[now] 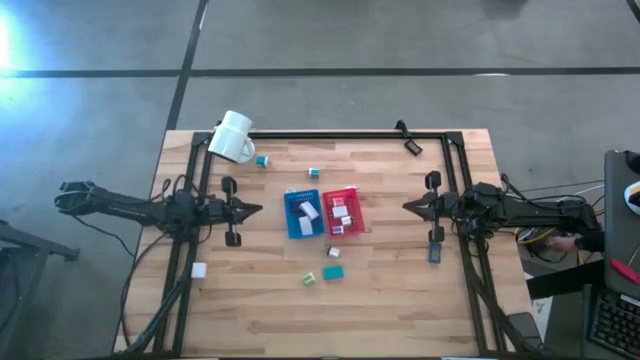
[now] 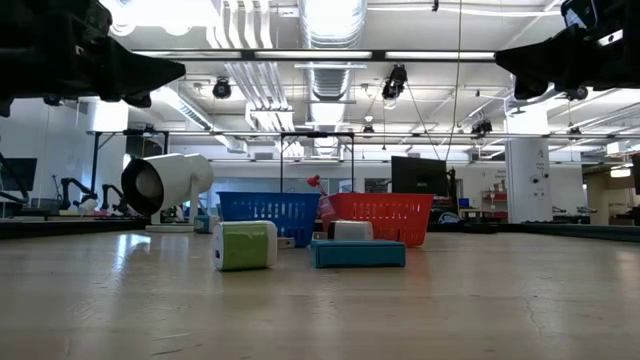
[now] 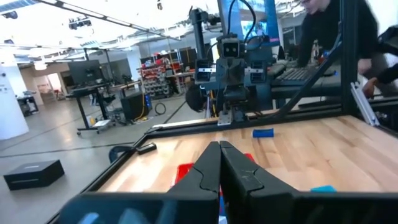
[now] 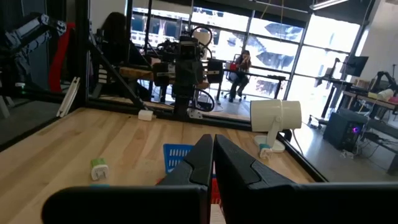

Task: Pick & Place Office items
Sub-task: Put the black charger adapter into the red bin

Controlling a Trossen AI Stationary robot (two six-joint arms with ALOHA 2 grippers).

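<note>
Green block [image 2: 245, 245] fronts low view; high view shows both trays [image 1: 302, 214].

The table [image 1: 400, 290] is pale wood in glued strips, smooth with a soft sheen, framed along its edges by matt black metal rails [image 1: 330, 134]. Near its middle, the blue tray [image 1: 300, 214] and red tray [image 1: 341, 211] look like plastic lattice. The white cylinder on a stand at the far left corner is glossy and smooth. The green block [image 2: 245, 245] and teal block [image 2: 357, 253] look like smooth plastic.
</note>
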